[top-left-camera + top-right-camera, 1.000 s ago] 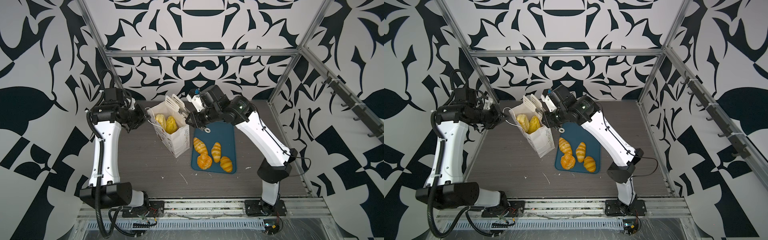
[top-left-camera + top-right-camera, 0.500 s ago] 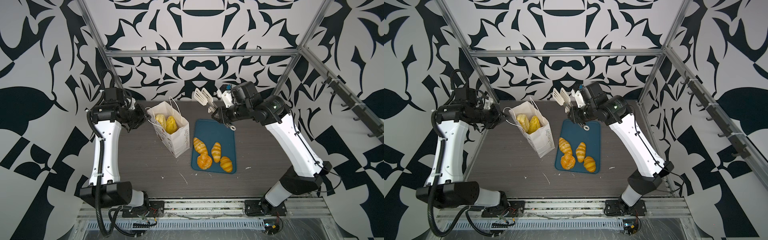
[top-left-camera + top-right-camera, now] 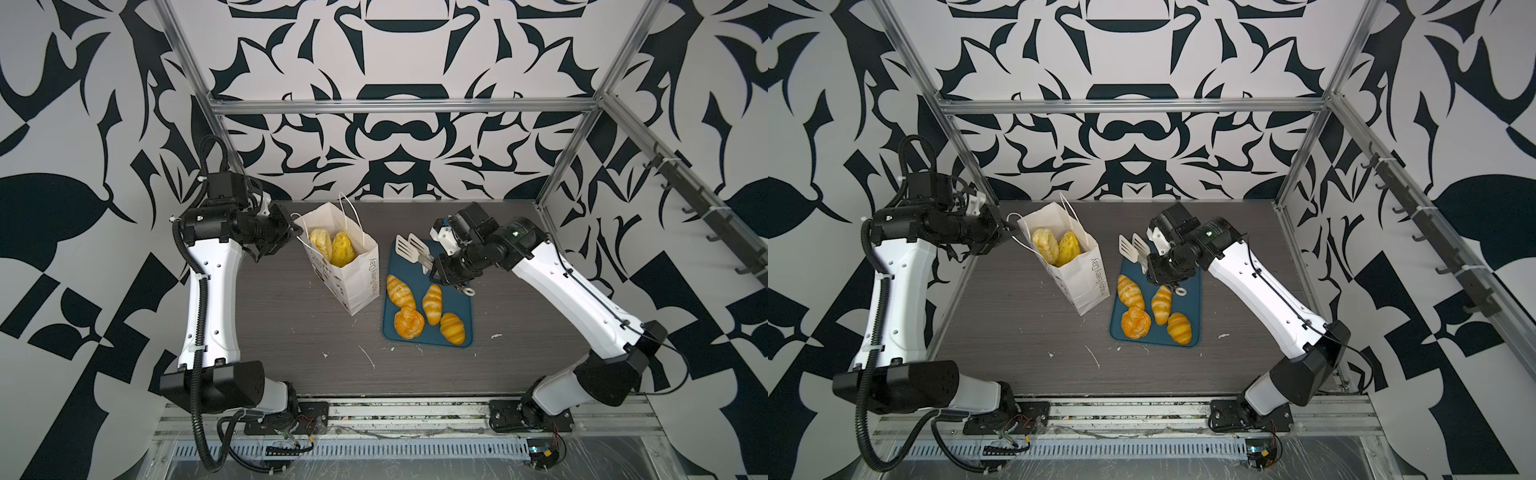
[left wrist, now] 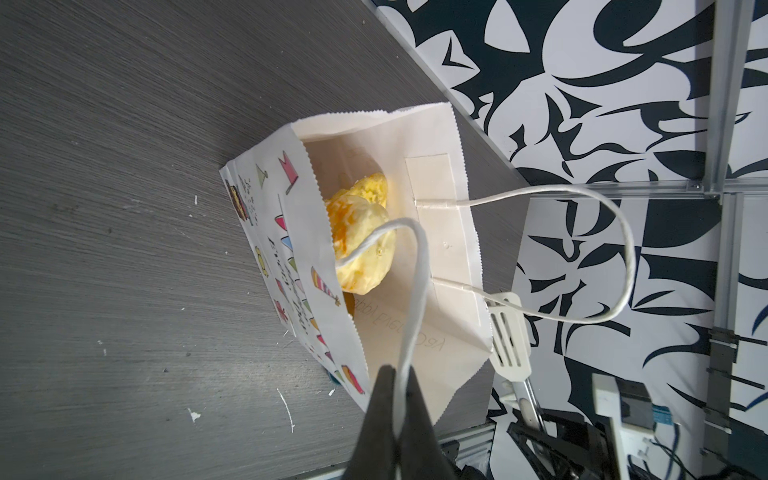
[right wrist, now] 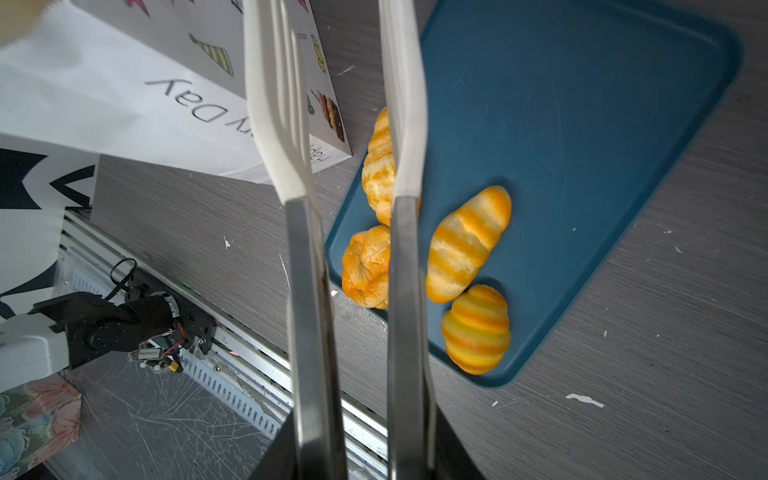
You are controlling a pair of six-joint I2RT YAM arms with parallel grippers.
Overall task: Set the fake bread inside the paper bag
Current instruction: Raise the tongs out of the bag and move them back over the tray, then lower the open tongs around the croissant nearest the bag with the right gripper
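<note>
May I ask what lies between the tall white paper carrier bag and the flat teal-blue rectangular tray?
Only a narrow strip of bare grey tabletop. The paper carrier bag and the teal-blue tray stand apart, as both top views show.

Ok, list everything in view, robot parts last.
paper bag: one, white with prints, standing at table's back, left of tray
pastries: two visible, yellow, inside bag
croissants: three, golden-orange, on tray
round bun: one, orange, tray's near left corner
tray: one, teal-blue, on table
tongs: one pair, white tips, above tray's far end
scraps: several, white, scattered on table
table: one, grey wood-grain
left gripper: shut on bag's cord handle
right gripper: part open, holding tongs
</note>
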